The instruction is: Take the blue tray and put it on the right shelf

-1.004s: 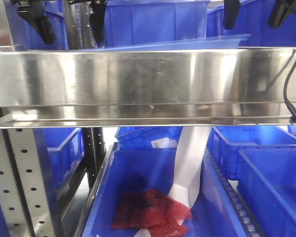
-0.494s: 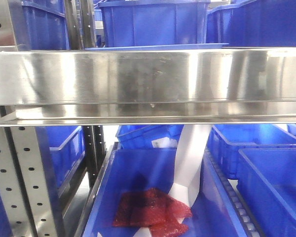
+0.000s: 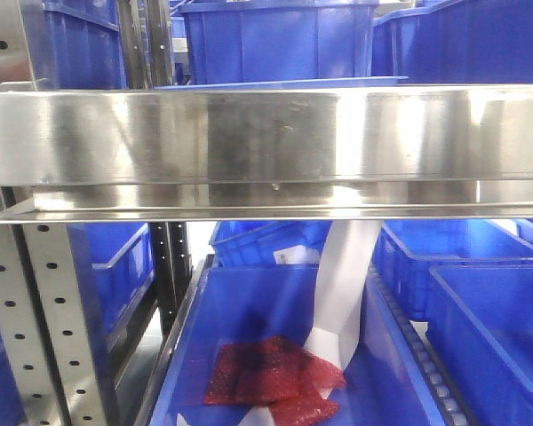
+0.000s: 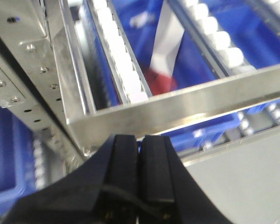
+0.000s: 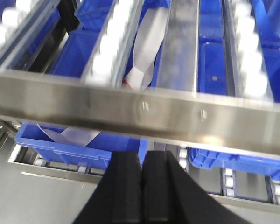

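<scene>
The blue tray [image 3: 284, 84] is being carried by the right shelf [image 3: 266, 133], only its thin front rim showing above the steel lip. Left hand [image 4: 141, 142] and right hand [image 5: 142, 161] are being kept clenched, empty.

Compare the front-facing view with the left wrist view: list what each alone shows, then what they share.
Only the front-facing view shows the thin edge of the blue tray lying on top of the shelf, with deep blue bins behind it. Only the left wrist view shows the left gripper, shut with nothing in it, and the rows of white rollers below. Both show the steel shelf lip, the red bag and the white strip in the lower bin.
</scene>
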Action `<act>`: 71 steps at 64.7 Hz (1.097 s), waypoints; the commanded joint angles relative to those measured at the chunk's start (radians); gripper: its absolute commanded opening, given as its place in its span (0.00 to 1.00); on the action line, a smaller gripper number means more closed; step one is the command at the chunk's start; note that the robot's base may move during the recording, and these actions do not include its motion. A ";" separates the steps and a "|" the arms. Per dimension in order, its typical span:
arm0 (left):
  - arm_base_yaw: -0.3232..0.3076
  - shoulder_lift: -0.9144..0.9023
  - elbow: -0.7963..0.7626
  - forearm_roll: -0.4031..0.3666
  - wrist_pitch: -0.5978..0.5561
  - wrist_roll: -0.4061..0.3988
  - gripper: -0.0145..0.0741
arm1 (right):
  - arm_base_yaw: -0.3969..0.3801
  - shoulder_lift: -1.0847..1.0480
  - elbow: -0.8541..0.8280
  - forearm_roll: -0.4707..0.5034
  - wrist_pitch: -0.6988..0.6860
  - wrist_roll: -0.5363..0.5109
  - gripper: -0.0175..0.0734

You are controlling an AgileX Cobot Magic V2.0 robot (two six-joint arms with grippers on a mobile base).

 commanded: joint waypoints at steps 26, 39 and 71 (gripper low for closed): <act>-0.008 -0.549 0.528 0.009 -0.572 0.003 0.11 | -0.003 -0.461 0.255 -0.089 -0.341 -0.016 0.26; -0.008 -0.565 0.529 0.008 -0.570 0.003 0.11 | -0.003 -0.462 0.255 -0.089 -0.382 -0.016 0.26; -0.003 -0.565 0.530 -0.140 -0.541 0.017 0.11 | -0.003 -0.462 0.257 -0.089 -0.382 -0.016 0.26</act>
